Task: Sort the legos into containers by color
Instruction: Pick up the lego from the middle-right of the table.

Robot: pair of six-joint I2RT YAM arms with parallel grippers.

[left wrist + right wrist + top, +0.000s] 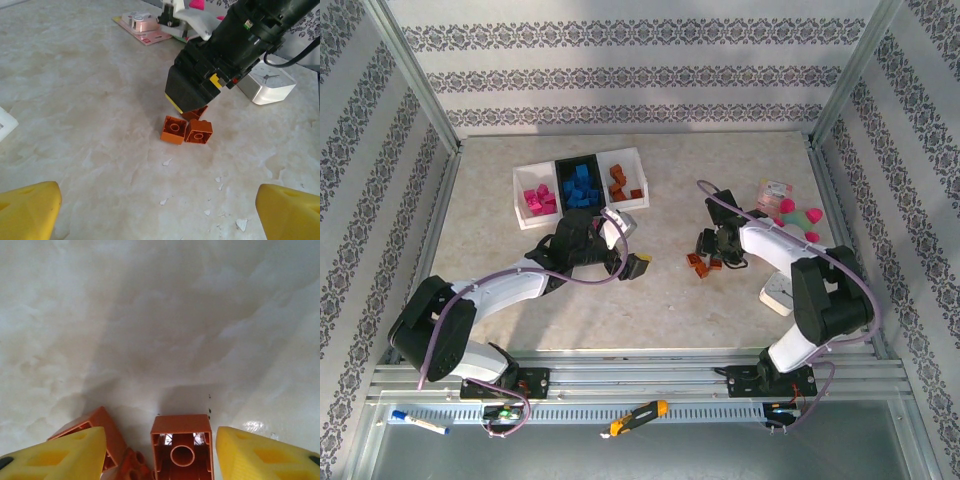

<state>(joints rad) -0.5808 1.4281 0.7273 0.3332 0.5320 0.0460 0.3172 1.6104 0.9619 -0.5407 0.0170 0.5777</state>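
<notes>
"While the right pincer (pixel 160 436) straddled one orange brick (pixel 182 452), fingers apart, how should it have closed?"

"Squarely on that brick alone, clear of its neighbour (pixel 100 421), I judged. Three loose bricks lay on the tabletop (pixel 670 312), and three trays (pixel 628 160) stood in a row side by side. The left pincer (pixel 155 194) gaped, empty."

I see my left gripper (pixel 160 216) with its yellow fingertips (pixel 27 207) spread wide at the bottom corners. Ahead on the marbled table (pixel 75 100), two orange legos (pixel 186 131) lie touching. The right gripper (pixel 192 102) stands over a third lego (pixel 196 113) just behind. A white clock (pixel 266 82) and a pink-white packet (pixel 142 23) lie beyond.
</notes>
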